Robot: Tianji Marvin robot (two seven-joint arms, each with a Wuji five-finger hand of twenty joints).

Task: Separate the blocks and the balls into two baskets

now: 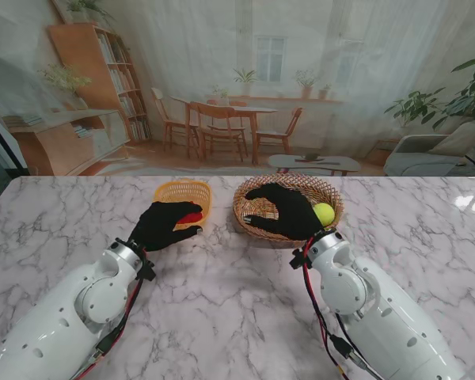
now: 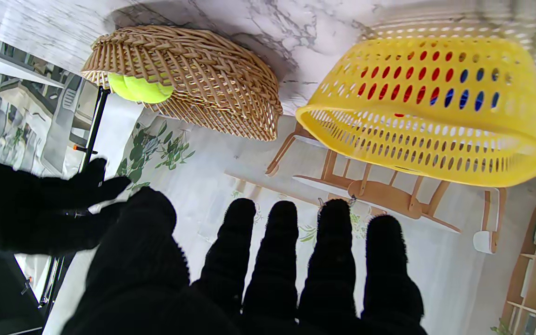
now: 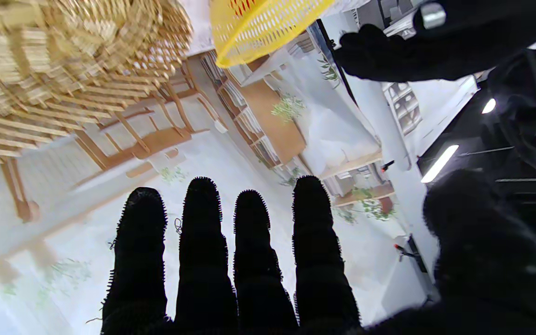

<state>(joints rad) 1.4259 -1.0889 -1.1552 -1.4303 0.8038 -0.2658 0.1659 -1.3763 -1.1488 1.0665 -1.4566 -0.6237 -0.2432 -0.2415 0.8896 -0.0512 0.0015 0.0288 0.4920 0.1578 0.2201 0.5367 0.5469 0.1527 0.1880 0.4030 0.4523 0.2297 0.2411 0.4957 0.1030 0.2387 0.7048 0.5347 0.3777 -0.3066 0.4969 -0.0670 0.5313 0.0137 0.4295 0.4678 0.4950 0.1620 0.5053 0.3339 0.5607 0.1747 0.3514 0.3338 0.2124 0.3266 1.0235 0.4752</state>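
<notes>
A yellow plastic basket [image 1: 182, 191] [image 2: 426, 107] stands at the far middle of the table. Red [image 2: 389, 79] and blue [image 2: 463, 93] blocks show through its holes. To its right stands a wicker basket [image 1: 321, 190] [image 2: 193, 70] with a yellow-green tennis ball [image 1: 324, 214] [image 2: 137, 88] inside. My left hand [image 1: 170, 224] [image 2: 296, 260] hovers at the yellow basket's near side, open, fingers spread, holding nothing. My right hand [image 1: 285, 210] [image 3: 231, 260] hangs over the wicker basket [image 3: 40, 70], open and empty, just left of the ball.
The marble table [image 1: 237, 317] stretches out nearer to me. Both white forearms rise from the bottom corners of the stand view. A printed room backdrop [image 1: 245, 79] stands behind the table's far edge. No loose blocks or balls can be made out on the table.
</notes>
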